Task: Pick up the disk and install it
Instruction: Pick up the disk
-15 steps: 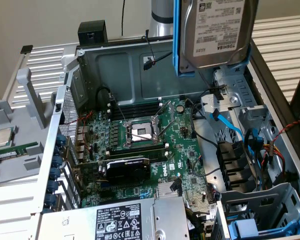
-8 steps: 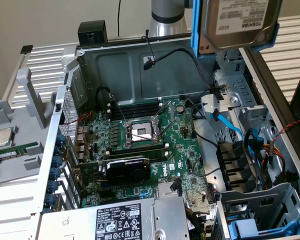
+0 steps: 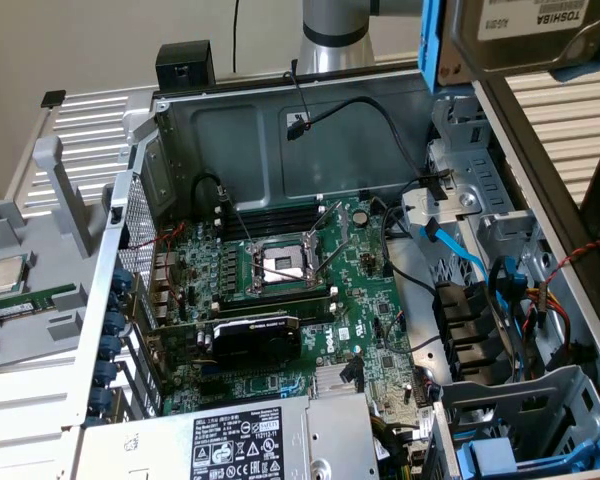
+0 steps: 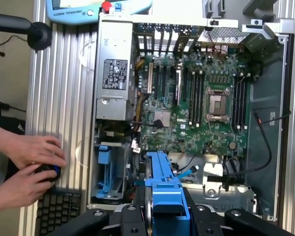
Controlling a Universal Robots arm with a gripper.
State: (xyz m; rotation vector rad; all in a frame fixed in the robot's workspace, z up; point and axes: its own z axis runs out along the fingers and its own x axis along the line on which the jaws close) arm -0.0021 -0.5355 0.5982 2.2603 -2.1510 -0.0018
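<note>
Holding the disk (image 4: 163,184) by its blue frame (image 3: 432,45), my gripper (image 4: 164,220) half-closed on it (probably stiff, weighty, fragile), above the case (image 3: 280,130).

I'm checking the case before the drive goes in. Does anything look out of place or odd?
Yes. The processor socket stands open and empty, while a processor chip lies outside the case, at the exterior view's left. The disk is not seated in any bay: it is held in the jaws, up clear of the case.

- Plain beige wall (image 3: 80,40) at the back, evenly lit.
- Black cable (image 3: 235,35) running down the wall.
- Ribbed grey metal table (image 3: 90,125).
- Black keyboard (image 4: 56,209) near the table's edge.
</note>
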